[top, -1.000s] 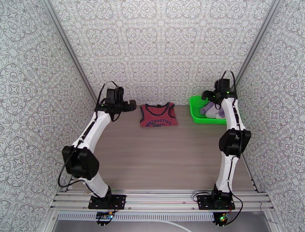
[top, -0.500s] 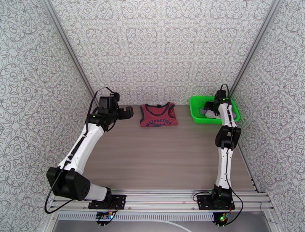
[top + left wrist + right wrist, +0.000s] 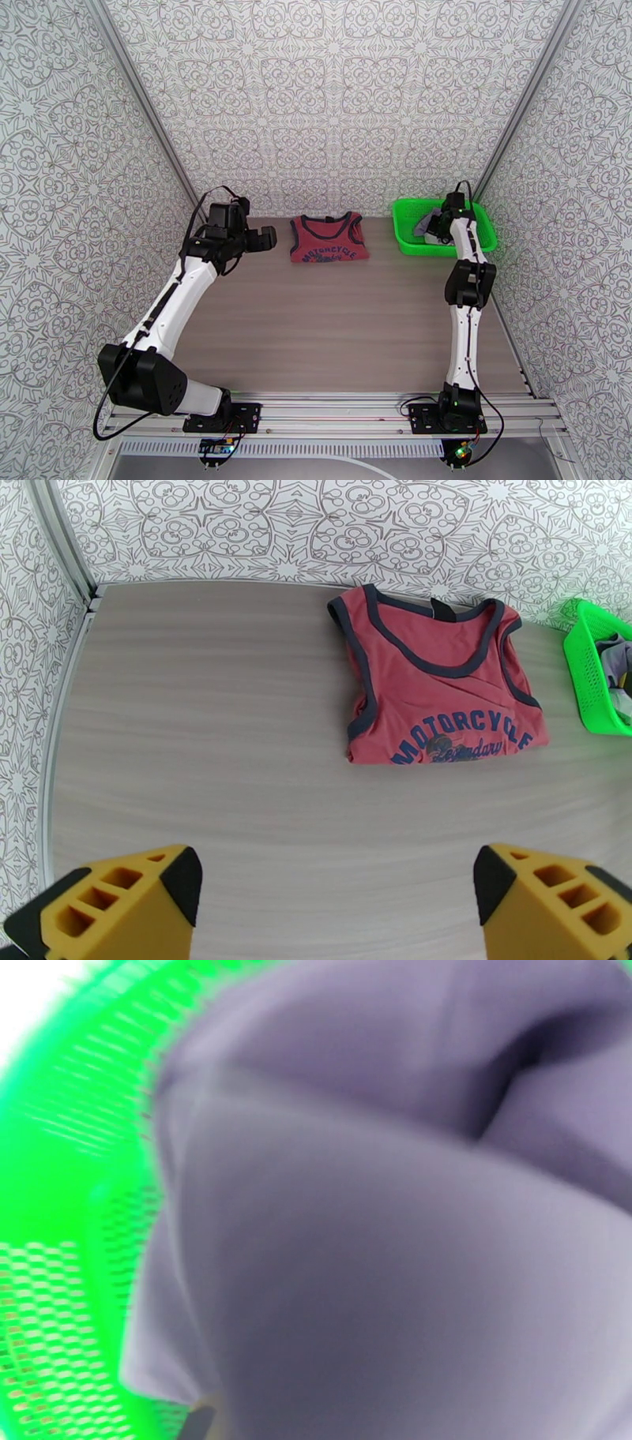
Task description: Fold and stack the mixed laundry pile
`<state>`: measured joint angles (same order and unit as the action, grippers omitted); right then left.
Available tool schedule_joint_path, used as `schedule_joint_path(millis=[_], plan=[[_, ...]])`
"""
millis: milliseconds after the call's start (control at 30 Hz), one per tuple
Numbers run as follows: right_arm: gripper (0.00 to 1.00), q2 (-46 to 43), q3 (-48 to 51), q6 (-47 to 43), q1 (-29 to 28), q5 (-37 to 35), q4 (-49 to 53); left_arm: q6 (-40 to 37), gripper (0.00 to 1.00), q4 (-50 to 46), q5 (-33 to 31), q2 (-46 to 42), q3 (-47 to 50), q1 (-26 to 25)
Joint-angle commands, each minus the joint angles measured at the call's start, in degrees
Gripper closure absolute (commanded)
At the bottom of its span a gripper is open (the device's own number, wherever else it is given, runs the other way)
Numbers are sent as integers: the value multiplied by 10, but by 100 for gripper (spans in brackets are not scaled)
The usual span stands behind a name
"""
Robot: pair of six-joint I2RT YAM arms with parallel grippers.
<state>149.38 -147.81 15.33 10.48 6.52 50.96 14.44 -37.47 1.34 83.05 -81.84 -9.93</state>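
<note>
1. Green basket [image 3: 404, 230]: contains lavender garment [image 3: 379, 1260]; right gripper [image 3: 437, 224] inside it, jaws closed, grasp on cloth indiscernible
2. Red tank top [image 3: 438, 689]: flat, left of basket
3. Left gripper [image 3: 336, 886]: farther left, wide open, empty

Overhead from behind, wrist cameras lower, all sharing basket [image 3: 411, 246]

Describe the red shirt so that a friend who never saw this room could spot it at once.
Start at the wooden table and look along its far edge, by the patterned back wall. Left of the green basket lies the red tank top, folded flat. It alone is red, with dark trim and MOTORCYCLE printed in blue.
</note>
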Motion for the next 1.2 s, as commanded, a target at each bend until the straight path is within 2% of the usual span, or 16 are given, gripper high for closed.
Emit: schedule_joint_path(millis=[0, 100, 200, 333, 400, 533, 633, 733, 967, 1167], plan=[[100, -147, 26, 21, -8, 46, -55, 0, 25, 2, 5, -23, -15, -7], [100, -235, 70, 23, -23, 54, -85, 8, 26, 15, 12, -37, -13, -10], [100, -321, 113, 17, -46, 52, -113, 11, 22, 25, 18, -58, -5, -13], [100, -424, 154, 11, -74, 57, -137, 12, 10, 30, 27, -98, 10, -16], [100, -469, 175, 11, -85, 71, -146, 10, 2, 29, 33, -117, 16, -16], [100, -538, 201, 21, -107, 140, -143, 5, 0, 6, 43, -150, 19, -13], [100, -564, 216, 45, -125, 219, -134, 3, 1, -14, 55, -168, 21, -11], [100, -590, 255, 60, -153, 263, -138, 4, 1, -33, 59, -181, 29, -11], [100, -657, 445, 89, -260, 249, -215, 12, 0, -74, 53, -205, 52, -9], [100, -691, 616, 142, -343, 165, -294, 19, 0, -111, 80, -217, 68, -15]])
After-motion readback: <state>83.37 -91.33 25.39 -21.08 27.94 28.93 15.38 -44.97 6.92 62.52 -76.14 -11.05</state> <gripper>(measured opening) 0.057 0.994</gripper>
